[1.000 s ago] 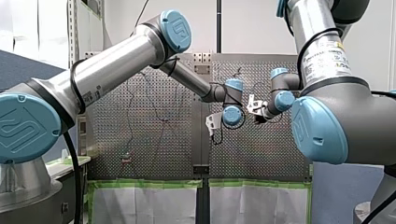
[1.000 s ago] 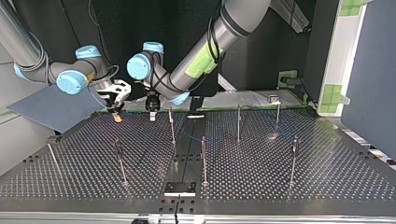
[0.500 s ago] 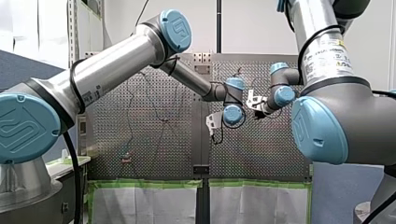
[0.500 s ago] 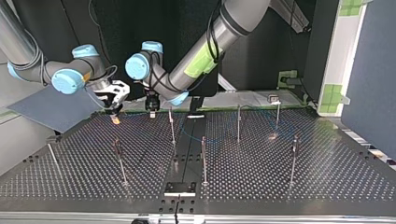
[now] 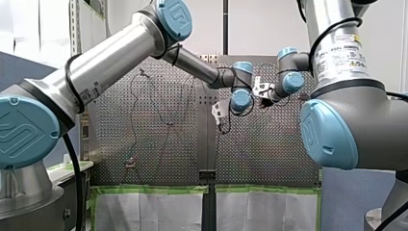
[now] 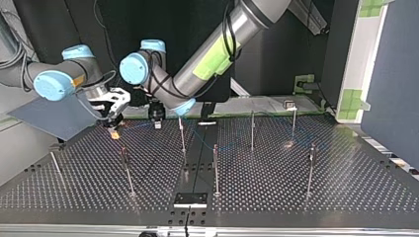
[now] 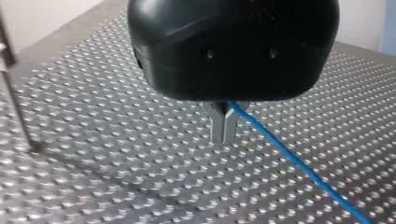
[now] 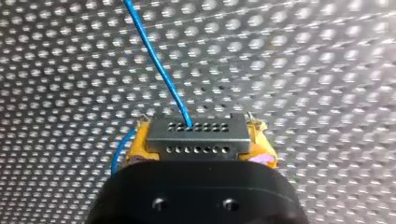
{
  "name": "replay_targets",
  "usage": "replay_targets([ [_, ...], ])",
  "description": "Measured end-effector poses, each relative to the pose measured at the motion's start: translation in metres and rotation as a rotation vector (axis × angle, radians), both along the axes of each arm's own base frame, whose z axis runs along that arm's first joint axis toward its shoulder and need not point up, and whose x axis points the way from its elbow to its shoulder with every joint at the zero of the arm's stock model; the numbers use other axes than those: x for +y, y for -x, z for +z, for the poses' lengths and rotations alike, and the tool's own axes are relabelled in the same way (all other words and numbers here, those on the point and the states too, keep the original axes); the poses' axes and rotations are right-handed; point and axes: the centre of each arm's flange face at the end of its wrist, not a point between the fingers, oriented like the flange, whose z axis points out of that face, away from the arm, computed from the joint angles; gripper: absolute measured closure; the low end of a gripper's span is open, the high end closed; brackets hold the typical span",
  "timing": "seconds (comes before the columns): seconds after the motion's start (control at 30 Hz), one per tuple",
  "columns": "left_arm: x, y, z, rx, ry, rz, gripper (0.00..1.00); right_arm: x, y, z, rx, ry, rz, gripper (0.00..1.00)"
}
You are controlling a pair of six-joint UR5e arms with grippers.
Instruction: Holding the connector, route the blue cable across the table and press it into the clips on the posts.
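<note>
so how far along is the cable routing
Done: my right gripper grips the connector. In hand: my left gripper is shut on the blue cable, low over the table. Left: none of the posts visibly holds cable, so all the clipping.

My right hand [image 8: 200, 148] hides the lower part of the connector [image 8: 196, 129]; the blue cable [image 8: 158, 63] runs off-frame.

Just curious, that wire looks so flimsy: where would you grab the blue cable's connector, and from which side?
Pinch the connector across its short ends, as the yellow pads do, coming from behind: the blue cable leaves its front face.
</note>
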Motion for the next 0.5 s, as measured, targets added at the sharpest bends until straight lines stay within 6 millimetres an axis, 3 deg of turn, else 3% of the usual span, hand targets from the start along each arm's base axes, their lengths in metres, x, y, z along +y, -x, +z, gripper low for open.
replay_targets([
  [0.5,0.007,0.020,0.091,-0.078,0.067,-0.007,1.00,0.017,0.017,0.084,-0.034,0.064,-0.009,1.00],
])
